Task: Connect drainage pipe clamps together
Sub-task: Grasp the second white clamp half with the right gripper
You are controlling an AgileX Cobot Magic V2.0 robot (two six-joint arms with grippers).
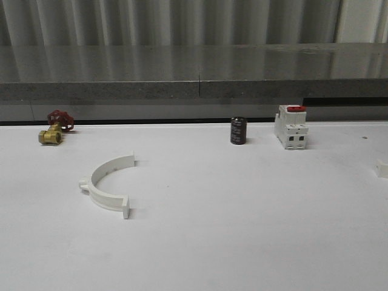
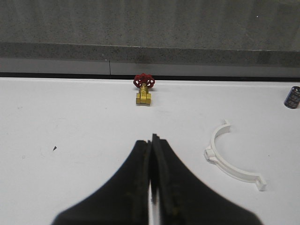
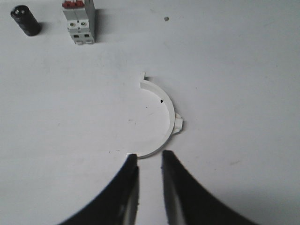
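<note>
One white half-ring clamp (image 1: 108, 182) lay flat on the white desk (image 1: 242, 212) toward its left side, its open side facing right in the front view, with nothing touching it. A brass valve with a red handwheel (image 1: 54, 128) stood well behind it near the desk's far edge. A black cylinder (image 1: 238, 131) and a white breaker with a red top (image 1: 291, 126) stood side by side but apart at the far edge, right of centre. At the right border of the front view a small white piece (image 1: 382, 168) was cut off and hard to identify. The left tool (image 2: 151, 154) hovered clenched and empty, with the valve beyond it. The right tool (image 3: 150, 161) was released, fingers slightly apart, well above one end of the second half-ring clamp (image 3: 164, 122), not touching it.
</note>
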